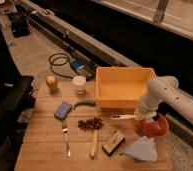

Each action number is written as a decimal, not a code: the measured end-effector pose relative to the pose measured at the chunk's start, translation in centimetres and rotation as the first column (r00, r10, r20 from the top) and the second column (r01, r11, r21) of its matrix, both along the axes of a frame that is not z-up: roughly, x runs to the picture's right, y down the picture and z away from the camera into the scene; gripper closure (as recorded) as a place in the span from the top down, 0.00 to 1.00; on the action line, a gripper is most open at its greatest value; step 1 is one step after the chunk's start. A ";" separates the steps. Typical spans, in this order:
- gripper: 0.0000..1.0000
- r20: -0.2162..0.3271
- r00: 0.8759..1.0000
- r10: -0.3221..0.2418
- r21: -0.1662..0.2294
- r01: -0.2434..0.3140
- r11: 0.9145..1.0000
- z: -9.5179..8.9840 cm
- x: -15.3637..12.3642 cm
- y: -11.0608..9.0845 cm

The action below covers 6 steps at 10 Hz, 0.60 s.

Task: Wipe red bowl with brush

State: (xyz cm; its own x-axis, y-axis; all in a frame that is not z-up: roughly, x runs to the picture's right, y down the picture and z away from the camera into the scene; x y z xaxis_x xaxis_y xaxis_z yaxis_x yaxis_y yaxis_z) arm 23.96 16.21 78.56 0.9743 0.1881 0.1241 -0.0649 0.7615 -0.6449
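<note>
The red bowl sits near the right edge of the wooden table, in front of the yellow tub's right corner. The brush is a pale white stick lying level, just left of the bowl. Its right end runs into the gripper. The white arm comes in from the right and bends down, so the gripper is at the bowl's left rim. The arm covers part of the bowl's upper left side. I cannot tell whether the brush rests on the table or is lifted.
A big yellow tub stands behind the brush. A blue cloth, a dark block, a wooden-handled tool, dark berries, a fork, a blue sponge, a green vegetable and a white cup lie on the table.
</note>
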 end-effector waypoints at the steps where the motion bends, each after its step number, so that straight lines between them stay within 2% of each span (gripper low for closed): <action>1: 0.00 -0.009 1.000 0.007 -0.001 -0.007 1.000 -1.1 0.2 0.9; 3: 0.00 -0.043 0.999 0.023 -0.005 -0.023 1.000 -2.8 1.3 2.1; 6: 0.00 -0.103 0.994 0.038 -0.006 -0.039 0.999 -2.7 4.5 1.5</action>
